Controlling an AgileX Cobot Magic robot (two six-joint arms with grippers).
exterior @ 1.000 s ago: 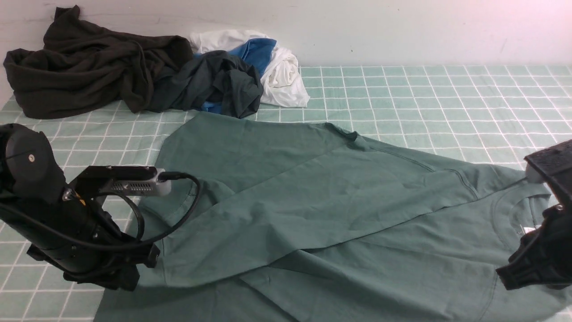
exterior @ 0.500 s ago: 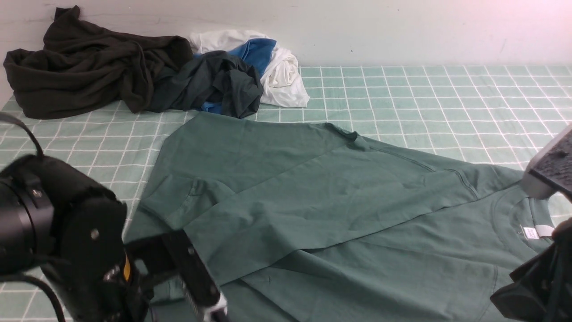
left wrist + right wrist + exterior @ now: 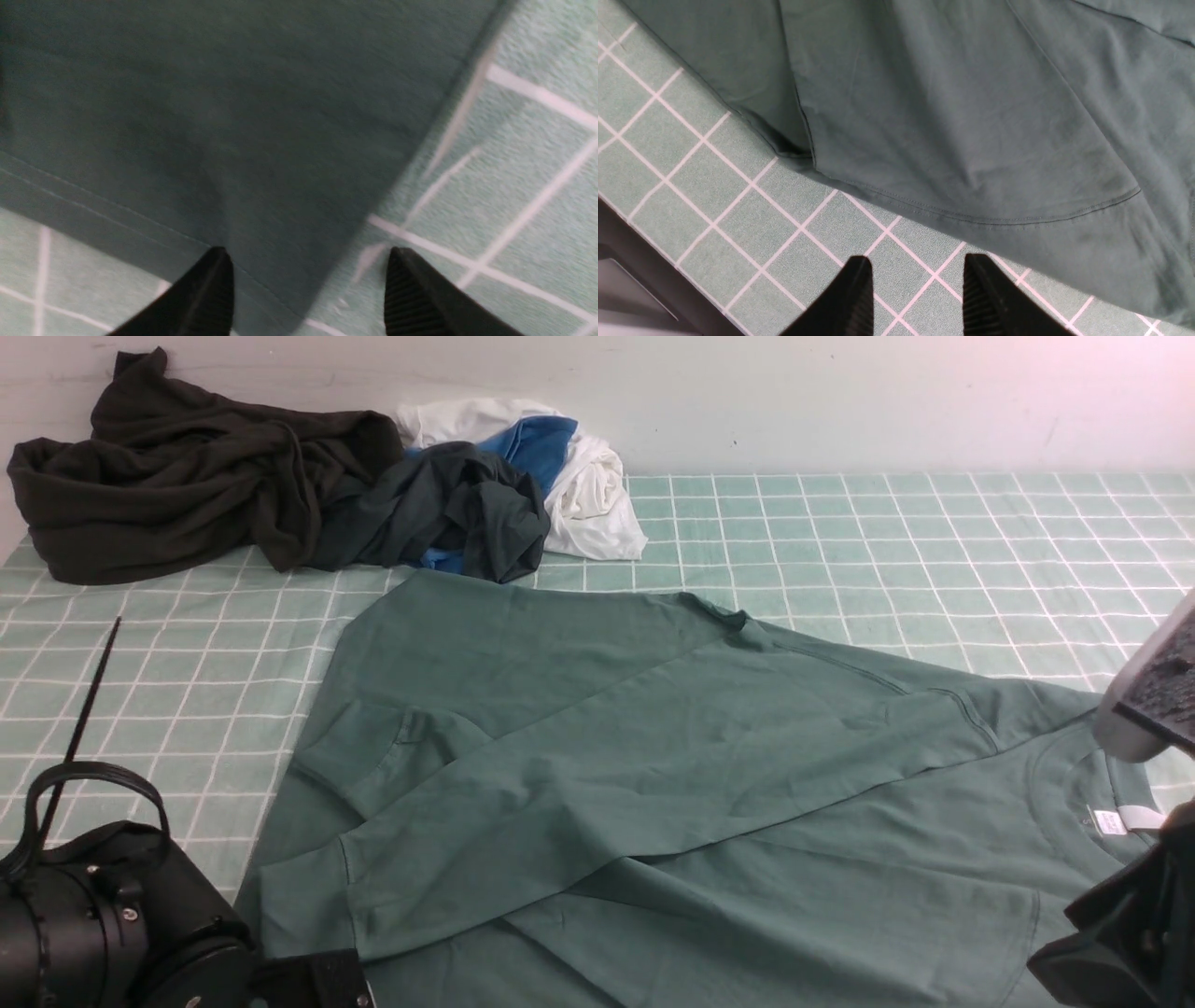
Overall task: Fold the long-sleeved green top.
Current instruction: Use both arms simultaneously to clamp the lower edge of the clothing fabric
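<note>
The green long-sleeved top (image 3: 653,756) lies spread on the checked cloth, neck and white label (image 3: 1111,821) to the right. One sleeve is folded across the body, its cuff (image 3: 299,905) near the front left. My left arm (image 3: 93,933) sits at the near left corner. In the left wrist view my left gripper (image 3: 308,261) is open wide over a hemmed corner of the top (image 3: 210,116), holding nothing. My right arm (image 3: 1130,933) is at the right edge. My right gripper (image 3: 915,266) stands open over bare checked cloth, just off the top's hem (image 3: 971,116).
A brownish-black garment (image 3: 177,495), a very dark green-black one (image 3: 448,513) and white and blue clothes (image 3: 579,476) are heaped at the back left by the wall. Green checked cloth (image 3: 887,541) covers the table. The table's edge (image 3: 644,261) shows in the right wrist view.
My left gripper opened and let go of the sleeve cuff, which now lies flat; the left arm drew back to the near left corner. The right gripper opened and rose slightly.
</note>
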